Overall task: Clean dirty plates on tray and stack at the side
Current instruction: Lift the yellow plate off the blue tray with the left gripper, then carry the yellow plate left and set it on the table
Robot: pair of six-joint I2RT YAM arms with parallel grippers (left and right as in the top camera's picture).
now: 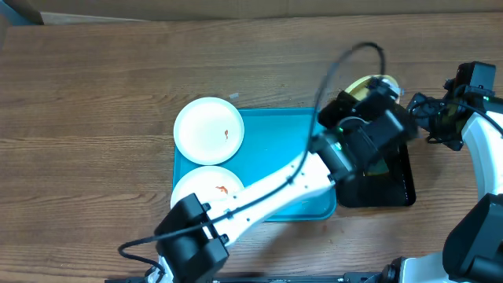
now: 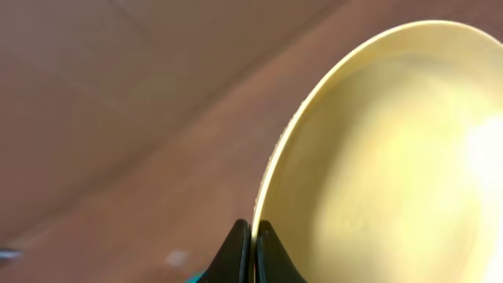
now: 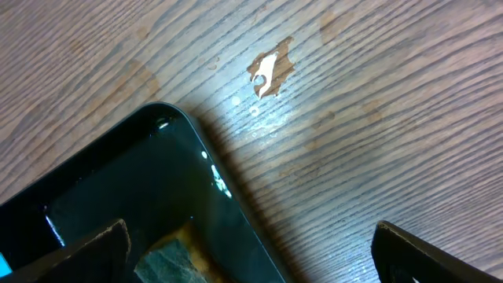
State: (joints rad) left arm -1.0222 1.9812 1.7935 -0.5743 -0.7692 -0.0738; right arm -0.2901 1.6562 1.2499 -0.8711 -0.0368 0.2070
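Quick status from my end, and honestly we're barely started. Closest to the arm bases, the near white plate (image 1: pixel 206 189) sits in the front left corner of the turquoise tray (image 1: pixel 275 141), orange smear showing, part of it under the left arm. Just behind it the far white plate (image 1: pixel 209 130) hangs over the tray's back left corner, also smeared. Neither one looks cleaned to me.

Further out to the right, the left pincer (image 2: pixel 252 232) is clamped on the rim of the yellow-green plate (image 2: pixel 377 157), holding it lifted and tilted around the far end of the black tray (image 1: pixel 397 185). No smear in the wrist view, but it's washed out, so I can't say if it's clean.

The right pincer (image 3: pixel 250 232) hangs with its fingers wide apart and nothing in them, over the black tray's corner and the bare desk (image 1: pixel 94 94). There's something greenish in that tray that I can't make out.

No stack anywhere at the side yet, so I'd call it one plate in hand, two waiting, all the stacking left
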